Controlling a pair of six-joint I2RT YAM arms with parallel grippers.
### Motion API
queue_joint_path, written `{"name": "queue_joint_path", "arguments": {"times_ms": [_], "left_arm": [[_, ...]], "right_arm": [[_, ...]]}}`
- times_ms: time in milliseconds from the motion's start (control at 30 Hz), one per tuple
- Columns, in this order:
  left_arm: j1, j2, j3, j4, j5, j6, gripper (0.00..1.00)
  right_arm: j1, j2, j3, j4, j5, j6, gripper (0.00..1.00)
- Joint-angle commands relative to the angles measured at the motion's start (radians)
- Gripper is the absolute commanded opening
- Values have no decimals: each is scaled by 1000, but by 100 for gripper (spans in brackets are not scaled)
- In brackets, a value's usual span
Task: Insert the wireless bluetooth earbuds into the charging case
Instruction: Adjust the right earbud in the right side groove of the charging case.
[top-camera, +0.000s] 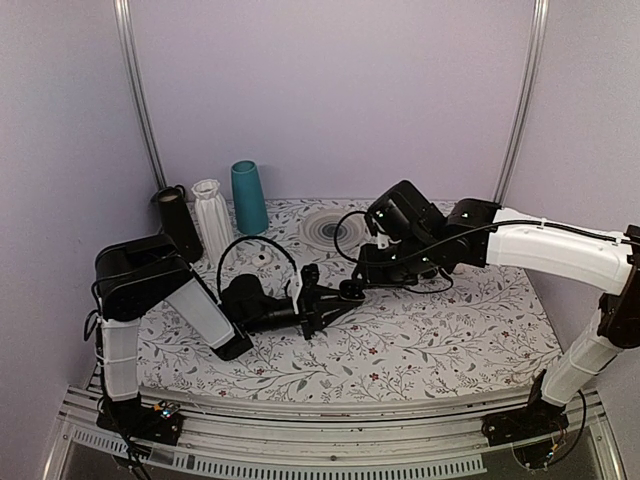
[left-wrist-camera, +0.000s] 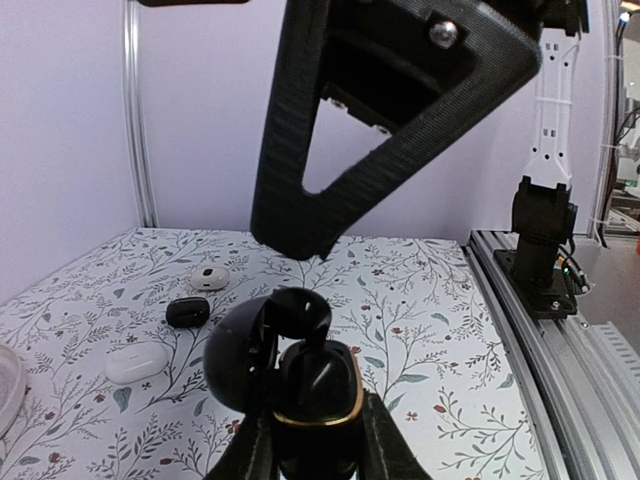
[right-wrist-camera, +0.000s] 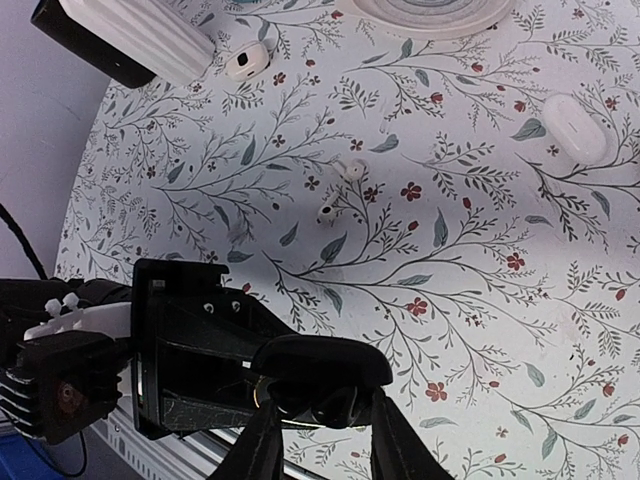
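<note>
Left claw (left-wrist-camera: 315, 448) clamped on the open charging case (left-wrist-camera: 318, 395), lid back, over the middle of the table (top-camera: 450, 340).
Right claw (right-wrist-camera: 325, 445) hangs directly over the case; whether it grips anything I cannot tell. 1 dark earbud (left-wrist-camera: 310, 348) seems to stand in a well, perhaps not fully seated; the 2nd is nowhere visible. Roughly halfway, I judge: seat this 1, then fetch the other.

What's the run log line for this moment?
left fingers: shut on charging case | lid: open | right fingers: over case, grip unclear
</note>
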Motion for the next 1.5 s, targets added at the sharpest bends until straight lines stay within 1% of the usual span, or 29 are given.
{"name": "queue_joint_path", "arguments": {"times_ms": [0,1000,1467], "left_arm": [[2,-28,18,155,-9,9,0],[-6,-23,39,140,5,17,0],[-6,-44,26,148,15,17,0]], "right_arm": [[10,-10,0,-24,28,17,30],[22,56,67,-60,53,-7,30],[22,55,63,-90,70,-3,20]]}}
